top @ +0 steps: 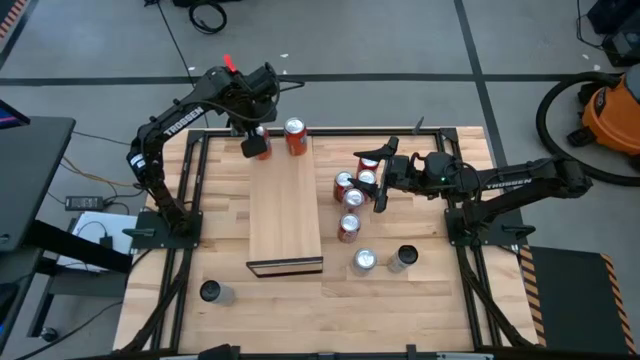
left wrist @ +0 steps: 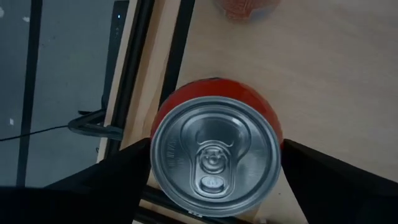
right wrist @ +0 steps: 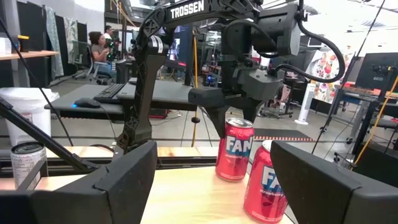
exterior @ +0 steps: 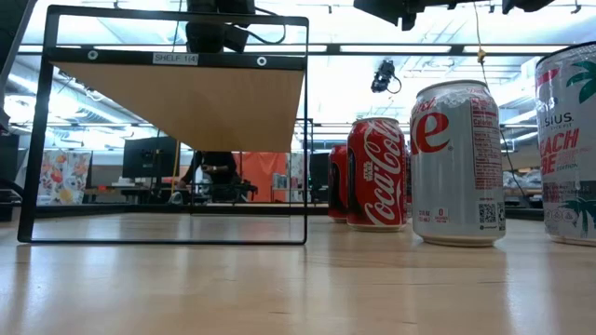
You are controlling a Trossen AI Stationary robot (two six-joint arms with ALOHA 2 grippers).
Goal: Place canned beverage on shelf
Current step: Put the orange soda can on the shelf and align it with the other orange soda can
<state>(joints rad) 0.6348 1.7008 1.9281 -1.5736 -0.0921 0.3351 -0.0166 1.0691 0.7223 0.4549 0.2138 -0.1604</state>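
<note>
Red can [top: 258,142] stands upright at the shelf's [top: 285,215] far-left corner, about eleven o'clock on the board, a second red-orange can [top: 295,137] just beside it. Left gripper [top: 254,143] straddles the can from above, fingers [left wrist: 118,177] wide with slight gaps either side; it hides the label from overhead. Right gripper [top: 377,183] hangs partly spread over the can cluster right of the shelf, holding nothing. "SHELF 114" reads on the shelf's end.
</note>
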